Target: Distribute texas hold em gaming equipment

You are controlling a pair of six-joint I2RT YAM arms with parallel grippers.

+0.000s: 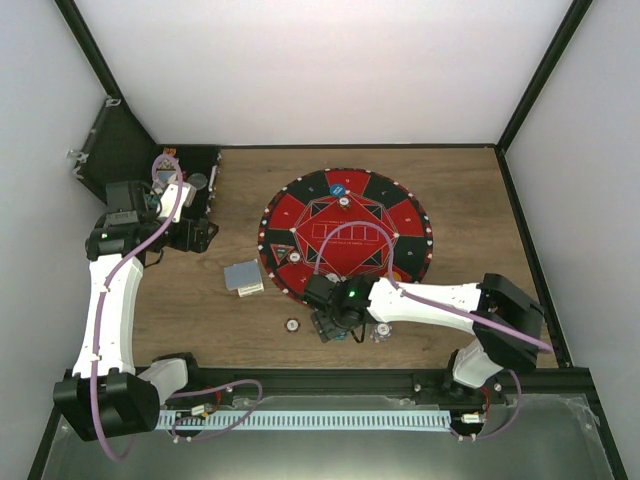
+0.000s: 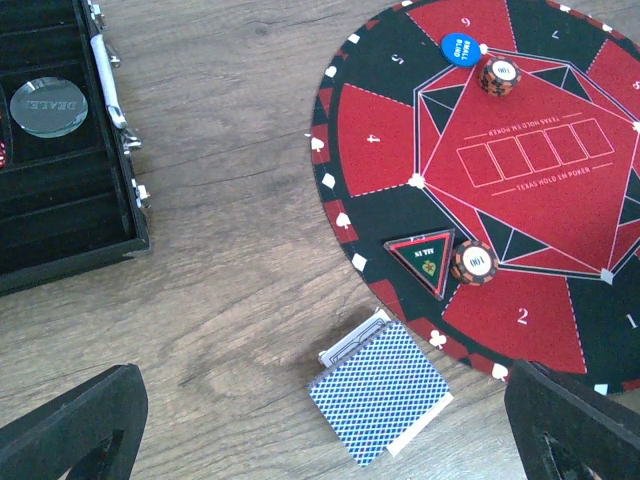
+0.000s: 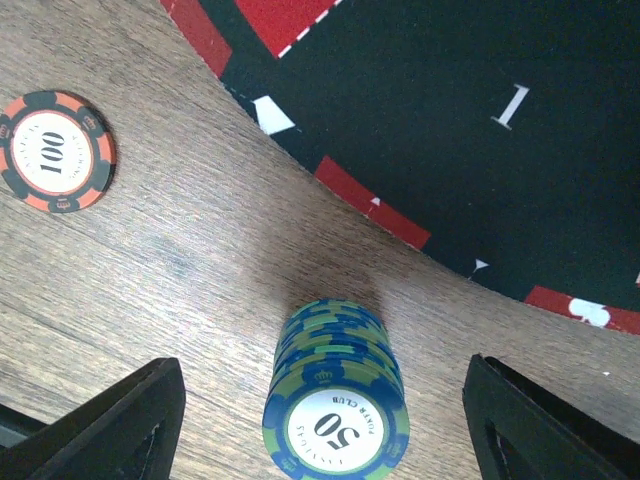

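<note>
A stack of blue-and-green "50" chips (image 3: 335, 400) stands on the wood beside the mat's edge. My right gripper (image 3: 325, 400) is open, with its fingers (image 3: 110, 420) on either side of the stack and not touching it. An orange-and-black "100" chip (image 3: 57, 152) lies nearby, and it also shows in the top view (image 1: 291, 324). A deck of blue-backed cards (image 2: 380, 395) lies on the wood by the mat. My left gripper (image 2: 322, 425) is open and empty above it; in the top view it (image 1: 195, 235) is near the case. A blue button (image 2: 461, 48) and two "100" chips (image 2: 499, 75) (image 2: 473, 263) sit on the mat.
The round red-and-black mat (image 1: 300, 215) fills the table's middle. An open black case (image 2: 60, 200) at the back left holds a clear dealer button (image 2: 48, 105). A triangular "all in" marker (image 2: 425, 255) lies on the mat. Another chip (image 1: 380, 330) lies by my right gripper (image 1: 335, 325).
</note>
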